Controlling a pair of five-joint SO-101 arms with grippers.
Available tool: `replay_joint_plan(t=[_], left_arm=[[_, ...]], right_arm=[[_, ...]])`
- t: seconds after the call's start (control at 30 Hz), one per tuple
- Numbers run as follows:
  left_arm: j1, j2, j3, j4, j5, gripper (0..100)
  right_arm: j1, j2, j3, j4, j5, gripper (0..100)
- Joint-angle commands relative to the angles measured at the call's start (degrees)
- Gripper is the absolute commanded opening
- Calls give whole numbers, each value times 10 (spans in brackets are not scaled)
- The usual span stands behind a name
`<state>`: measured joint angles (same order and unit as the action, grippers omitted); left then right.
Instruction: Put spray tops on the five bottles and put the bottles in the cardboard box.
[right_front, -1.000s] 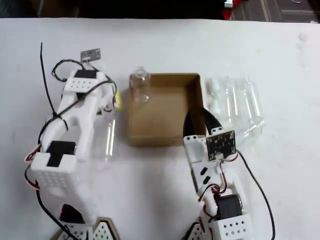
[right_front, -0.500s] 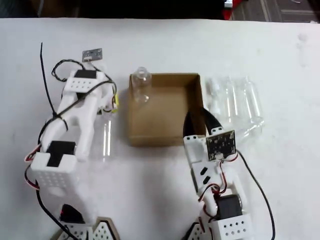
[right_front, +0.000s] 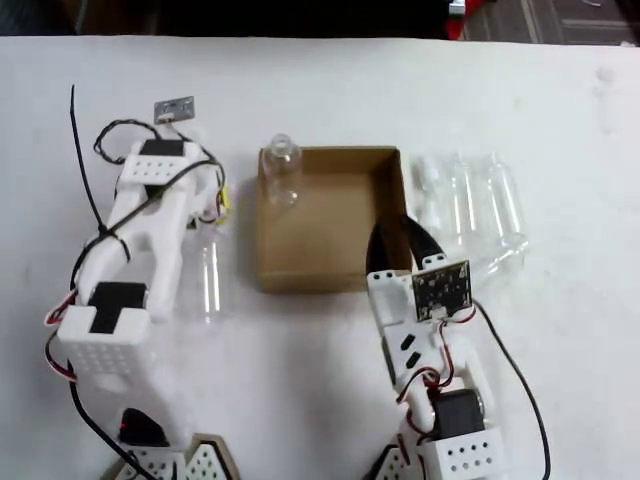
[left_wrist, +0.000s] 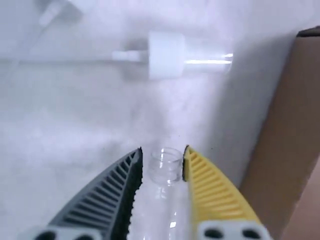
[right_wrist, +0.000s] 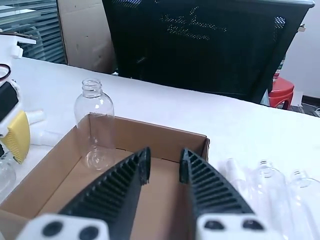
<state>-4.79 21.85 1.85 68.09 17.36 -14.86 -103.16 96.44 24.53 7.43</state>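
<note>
A clear open-necked bottle (right_front: 208, 275) lies on the table left of the cardboard box (right_front: 385, 165). My left gripper (left_wrist: 161, 162) is shut on the lying bottle (left_wrist: 165, 172), its grey and yellow fingers pressed against the neck. A white spray top (left_wrist: 166, 55) with its tube lies on the table just beyond. Another uncapped bottle (right_front: 283, 168) stands upright in the box's far left corner (right_wrist: 94, 117). My right gripper (right_wrist: 163, 165) hangs open over the box's near right edge (right_front: 395, 245), holding nothing.
Several clear bottles (right_front: 470, 205) lie side by side on the table right of the box (right_wrist: 265, 180). White spray tops (right_wrist: 37, 125) rest near the left arm's yellow finger (right_wrist: 17, 135). A black chair stands beyond the table.
The left arm has shifted a little to the left, away from the box, and the lying bottle moved with it. The right arm has not moved.
</note>
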Motion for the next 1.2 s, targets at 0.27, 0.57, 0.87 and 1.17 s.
replay_joint_plan(t=[0.27,0.57,0.87,1.17], left_arm=[[-5,0,-23,-6,-8,131],[-7,64,-103,69,-8,131],[-6,76,-127,88,-8,136],[-4,81,-127,84,-7,111]], right_arm=[[5,0,4,-23,7,87],[5,0,4,-22,7,87],[5,0,4,-24,7,87],[5,0,4,-24,7,87]])
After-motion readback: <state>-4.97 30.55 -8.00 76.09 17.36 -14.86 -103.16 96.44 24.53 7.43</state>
